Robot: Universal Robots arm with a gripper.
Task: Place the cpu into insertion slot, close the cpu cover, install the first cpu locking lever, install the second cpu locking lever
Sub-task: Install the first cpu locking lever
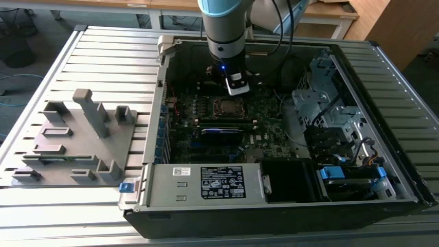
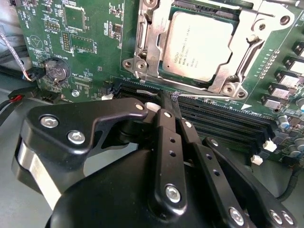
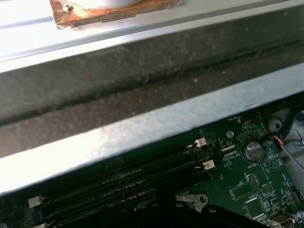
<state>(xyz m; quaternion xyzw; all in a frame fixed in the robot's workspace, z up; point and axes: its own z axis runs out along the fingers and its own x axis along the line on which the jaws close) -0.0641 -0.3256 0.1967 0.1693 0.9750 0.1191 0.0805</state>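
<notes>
The cpu [image 2: 202, 45], pale silvery-grey, lies flat in the insertion slot [image 1: 226, 106] on the green motherboard. The cpu cover [image 2: 153, 47], a silvery frame, lies down around its edges. A thin metal lever [image 2: 209, 96] runs along the socket's side that faces the memory slots. My gripper [image 2: 169, 97] is shut, its black fingertips right at that lever's hooked end; I cannot tell whether they touch it. In the exterior view the gripper [image 1: 237, 87] hangs inside the open computer case, just behind the socket.
Long black memory slots [image 2: 223, 118] lie beneath the gripper, beside the socket. A coin battery [image 2: 54, 70] sits on the board. The case wall [image 3: 142, 123] is close by. A drive cage [image 1: 322, 98] is at the exterior view's right, a grey fixture [image 1: 75, 139] at its left.
</notes>
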